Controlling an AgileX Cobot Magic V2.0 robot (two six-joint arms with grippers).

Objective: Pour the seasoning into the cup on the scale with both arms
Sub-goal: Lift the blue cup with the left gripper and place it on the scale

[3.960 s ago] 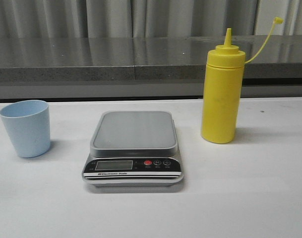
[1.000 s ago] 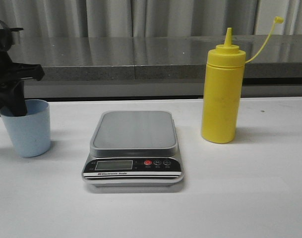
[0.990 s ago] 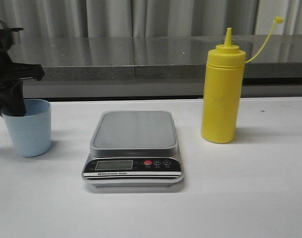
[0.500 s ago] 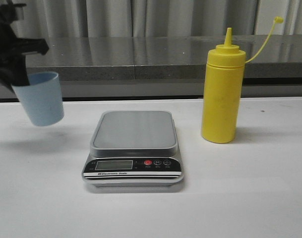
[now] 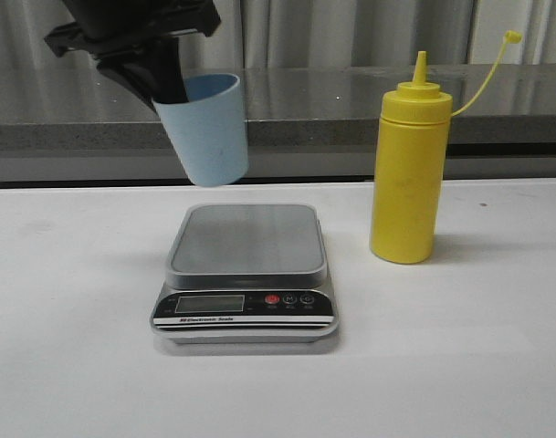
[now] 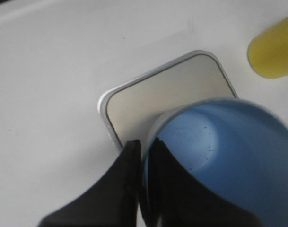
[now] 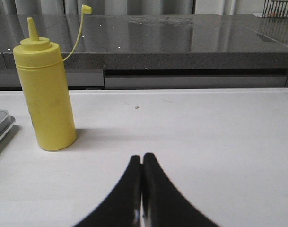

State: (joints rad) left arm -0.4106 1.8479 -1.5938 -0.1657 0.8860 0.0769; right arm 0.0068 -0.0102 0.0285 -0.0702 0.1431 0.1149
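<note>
My left gripper [image 5: 165,89] is shut on the rim of the pale blue cup [image 5: 205,130], one finger inside and one outside, and holds it tilted in the air above the far left part of the silver-grey scale [image 5: 246,239]. In the left wrist view the cup [image 6: 219,156] is empty and hangs over the scale platform [image 6: 167,92], with the gripper [image 6: 144,147] pinching its wall. The yellow seasoning bottle [image 5: 408,173] stands upright right of the scale, cap strap hanging open. My right gripper [image 7: 142,160] is shut and empty, well above the table right of the bottle [image 7: 45,94].
A grey stone counter [image 5: 305,109] runs along the far edge of the white table [image 5: 460,365], with curtains behind. The scale's black front panel [image 5: 245,306] with display and red button faces the front.
My left gripper took hold of the cup at the far left, lifted it off the table and carried it right, up to above the scale. Bottle and scale have not moved.
</note>
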